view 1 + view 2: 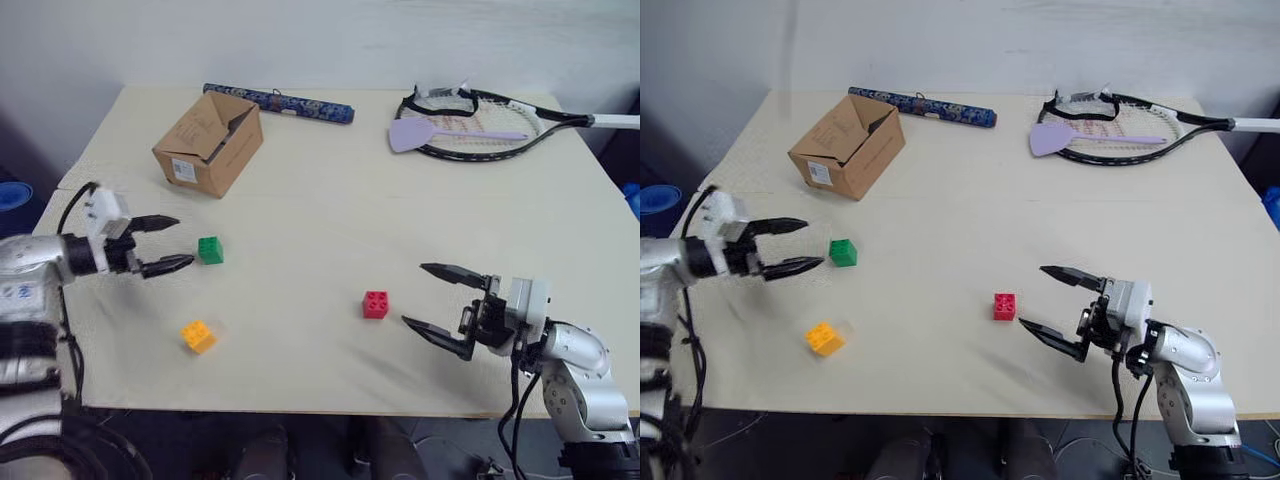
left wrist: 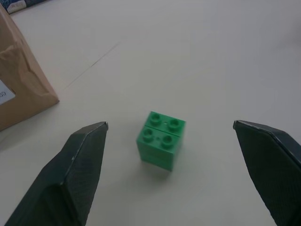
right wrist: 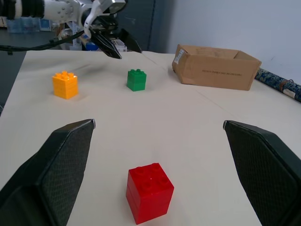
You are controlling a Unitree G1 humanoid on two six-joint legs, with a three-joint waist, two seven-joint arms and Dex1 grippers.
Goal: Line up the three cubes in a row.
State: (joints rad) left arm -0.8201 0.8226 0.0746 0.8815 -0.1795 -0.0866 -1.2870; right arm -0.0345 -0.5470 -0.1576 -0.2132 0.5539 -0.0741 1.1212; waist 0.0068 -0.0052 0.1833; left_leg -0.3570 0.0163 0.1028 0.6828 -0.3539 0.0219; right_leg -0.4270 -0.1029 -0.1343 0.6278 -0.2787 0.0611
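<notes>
Three studded cubes sit apart on the pale table. The green cube lies at the left, just ahead of my left gripper, which is open and points at it from the left without touching; the left wrist view shows the green cube between and beyond the spread fingers. The yellow-orange cube rests nearer the front edge. The red cube stands near the middle, a short way left of my right gripper, which is open and empty. The right wrist view shows the red cube ahead.
An open brown cardboard box stands at the back left, with a dark patterned tube behind it. A racket with a lilac spatula on it lies at the back right.
</notes>
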